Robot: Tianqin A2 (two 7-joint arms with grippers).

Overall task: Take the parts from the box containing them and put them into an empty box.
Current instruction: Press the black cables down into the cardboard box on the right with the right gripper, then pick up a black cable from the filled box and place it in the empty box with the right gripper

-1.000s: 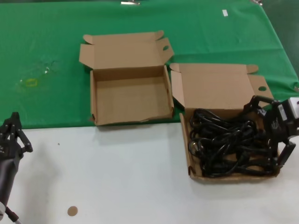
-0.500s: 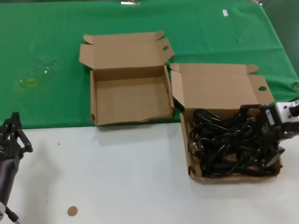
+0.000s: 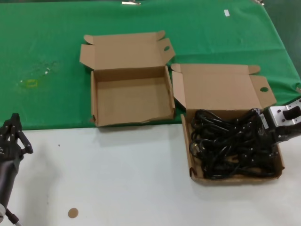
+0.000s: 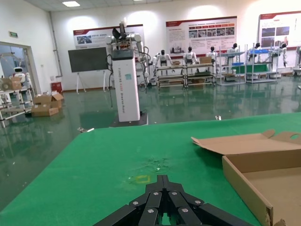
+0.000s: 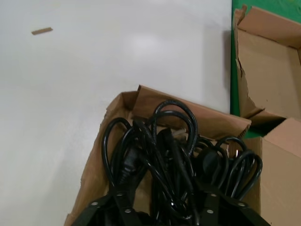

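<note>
two cardboard boxes stand open on the bench. the empty box (image 3: pixel 131 99), with an oval hole in its lid flap, sits on the green cloth (image 3: pixel 47 47) near the cloth's front edge, toward the middle of the bench. the box containing the parts (image 3: pixel 197 172), with a round hole in its lid flap, sits just beside it toward the right edge, mostly on the white surface (image 3: pixel 117 179). the power cables (image 3: pixel 225 146) fill its tray as one tangled heap. the right gripper (image 3: pixel 268 141) is lowered into the right side of this heap; whether its fingers are spread or clamped on a cable cannot be told. the left gripper (image 3: pixel 10 136) waits at the front left edge of the bench, fingers drawn together, grasping nothing.
</note>
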